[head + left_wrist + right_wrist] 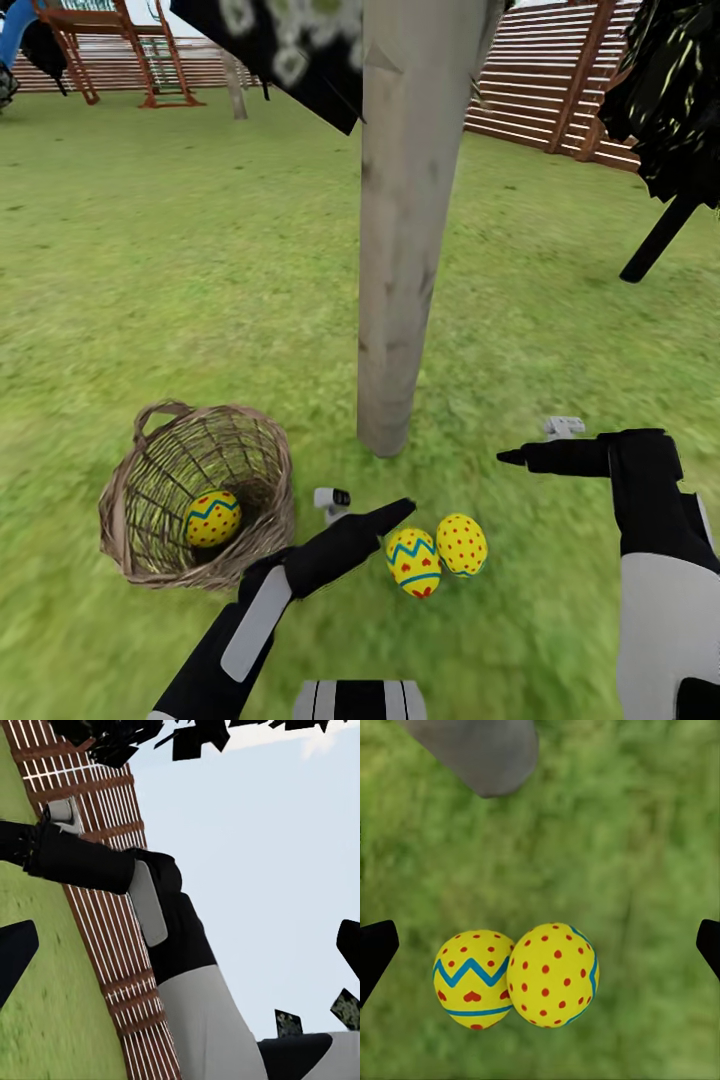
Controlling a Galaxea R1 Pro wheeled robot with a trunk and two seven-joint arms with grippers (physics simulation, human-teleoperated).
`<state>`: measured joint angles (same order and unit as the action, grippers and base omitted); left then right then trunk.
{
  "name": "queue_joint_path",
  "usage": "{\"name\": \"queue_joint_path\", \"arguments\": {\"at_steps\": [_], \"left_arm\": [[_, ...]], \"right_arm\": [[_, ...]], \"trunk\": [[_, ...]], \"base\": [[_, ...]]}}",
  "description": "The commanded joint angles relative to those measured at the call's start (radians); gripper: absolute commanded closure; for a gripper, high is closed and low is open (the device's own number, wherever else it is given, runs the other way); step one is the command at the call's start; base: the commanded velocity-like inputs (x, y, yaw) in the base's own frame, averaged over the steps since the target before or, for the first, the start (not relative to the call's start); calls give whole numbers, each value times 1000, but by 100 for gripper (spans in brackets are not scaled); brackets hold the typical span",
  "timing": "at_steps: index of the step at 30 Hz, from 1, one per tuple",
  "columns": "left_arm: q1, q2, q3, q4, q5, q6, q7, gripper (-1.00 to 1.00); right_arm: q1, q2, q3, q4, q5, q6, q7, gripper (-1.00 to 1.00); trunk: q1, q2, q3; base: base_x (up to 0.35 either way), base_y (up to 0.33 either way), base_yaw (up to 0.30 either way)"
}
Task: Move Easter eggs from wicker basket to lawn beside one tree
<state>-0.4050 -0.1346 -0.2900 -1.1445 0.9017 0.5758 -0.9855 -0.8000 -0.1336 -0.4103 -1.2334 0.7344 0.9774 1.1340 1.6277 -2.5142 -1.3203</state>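
Left gripper [398, 514] low up front, jaws impossible to judge, far closer than the empty, wide-open right gripper [512, 457] to the last egg [212, 518] leaning in the tipped basket [130, 500], two eggs [437, 554] already touching beside the tree [405, 300].

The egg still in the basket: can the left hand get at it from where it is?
Probably yes. The last egg lies in the wicker basket, which is tipped with its mouth facing up and toward the robot. The left hand is beside the basket with only open lawn between; it must swing back.
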Motion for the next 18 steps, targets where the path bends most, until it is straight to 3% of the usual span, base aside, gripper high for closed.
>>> {"name": "queue_joint_path", "arguments": {"at_steps": [1,8,13,18], "left_arm": [[-1,0,-1,-1,9,9,1,-100],[-1,1,-1,-4,11,9,2,-100],[-1,9,1,6,13,8,-4,-100],[-1,11,1,15,84,7,-2,-100]], "right_arm": [[-1,0,-1,4,9,5,9,-100],[-1,0,-1,15,10,1,5,-100],[-1,0,1,35,10,1,3,-100],[-1,0,1,38,10,0,2,-100]], "trunk": [[0,0,3],[-3,2,30],[-3,2,30],[-3,2,30]], "base": [[138,0,0],[32,0,0],[1,-36,0],[-226,-3,0]]}}
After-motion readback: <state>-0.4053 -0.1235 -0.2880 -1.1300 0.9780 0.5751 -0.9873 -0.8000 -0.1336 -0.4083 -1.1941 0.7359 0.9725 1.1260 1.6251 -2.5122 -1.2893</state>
